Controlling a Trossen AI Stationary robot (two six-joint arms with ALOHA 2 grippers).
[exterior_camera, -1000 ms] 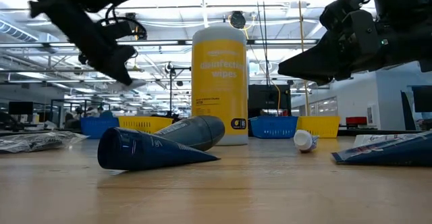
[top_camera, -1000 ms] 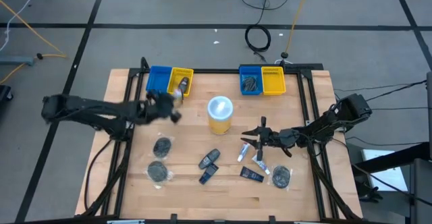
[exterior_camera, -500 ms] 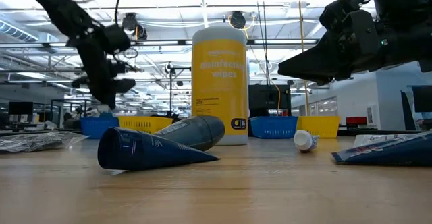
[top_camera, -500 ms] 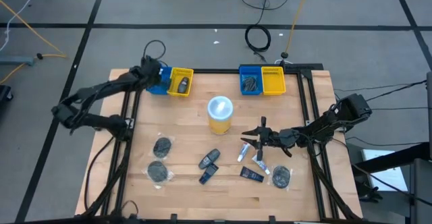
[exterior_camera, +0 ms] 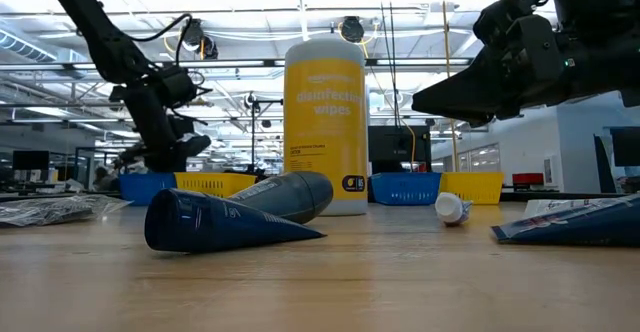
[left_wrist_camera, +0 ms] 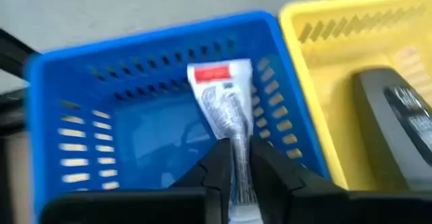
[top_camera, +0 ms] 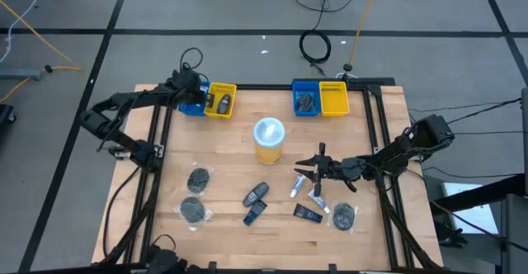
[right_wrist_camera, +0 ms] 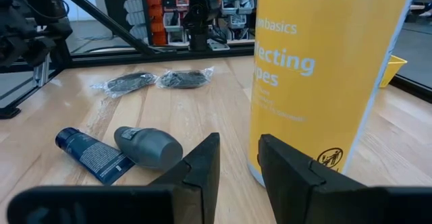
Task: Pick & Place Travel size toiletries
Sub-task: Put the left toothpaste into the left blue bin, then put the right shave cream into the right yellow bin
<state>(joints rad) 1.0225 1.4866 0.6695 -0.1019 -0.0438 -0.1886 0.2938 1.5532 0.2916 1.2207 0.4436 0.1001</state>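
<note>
High view. The left tool (top_camera: 195, 98) is positioned over the blue bin (top_camera: 192, 109) at the far left corner of the desk (top_camera: 231, 154); its finger spacing cannot be read here. The right tool (top_camera: 318, 169) hangs just right of the middle of the desk over the white tubes (top_camera: 295, 187). The remaining toiletries lie toward the near edge: two wrapped discs (top_camera: 198, 178), two dark bottles (top_camera: 255, 194), a flat packet (top_camera: 308, 214) and one more disc (top_camera: 343, 216). A dark bottle (top_camera: 222, 102) rests in the adjoining yellow bin (top_camera: 223, 111).

Low view. The left tool (exterior_camera: 170, 142) hangs just above the bin rims. A dark tube (exterior_camera: 225, 224) lies in the foreground; it is judged light, soft-walled and prone to roll, best taken across its mid-body.

Left wrist view. The left tool (left_wrist_camera: 241, 177) has its fingers narrowly parted around a small white tube (left_wrist_camera: 225, 106) inside the blue bin (left_wrist_camera: 81, 69). Whether the pads clamp it or have let go cannot be determined. The tube appears light, crushable and smooth; grip its flat crimped end lightly.

Right wrist view. The right tool (right_wrist_camera: 237, 166) is partly open and holds nothing, facing the yellow wipes canister (right_wrist_camera: 324, 82).

Obscured: the blue bin floor under the left arm.
</note>
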